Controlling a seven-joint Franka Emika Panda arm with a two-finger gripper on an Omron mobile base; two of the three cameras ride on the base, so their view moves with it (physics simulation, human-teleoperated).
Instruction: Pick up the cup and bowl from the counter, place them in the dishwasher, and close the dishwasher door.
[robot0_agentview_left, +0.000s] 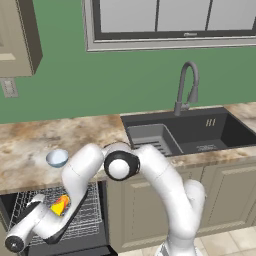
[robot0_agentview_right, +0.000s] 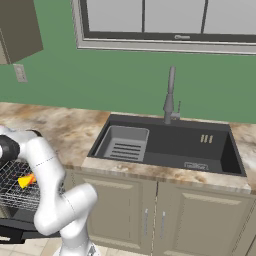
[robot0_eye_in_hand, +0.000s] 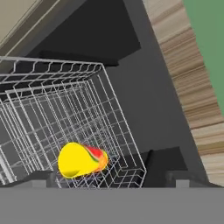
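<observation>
Lying on its side in the wire rack (robot0_eye_in_hand: 65, 113) of the dishwasher (robot0_agentview_left: 30, 200), the cup (robot0_eye_in_hand: 82, 160) is already delivered, its yellow body and red-orange patch showing through the mesh. The pincer (robot0_eye_in_hand: 111, 178) hovers just above it with its tips set wide apart and nothing between them, so the cup looks released. The bowl (robot0_agentview_left: 57, 158) sits on the desk (robot0_agentview_left: 30, 145), left of the sink (robot0_agentview_left: 190, 130) and near the front edge, above the open dishwasher. It looks light, rigid and glossy, so likely slippery and prone to chipping if dropped. Being shallow, it offers little wall, so the best hold is probably across the rim, one tip inside and one outside, with a gentle squeeze
</observation>
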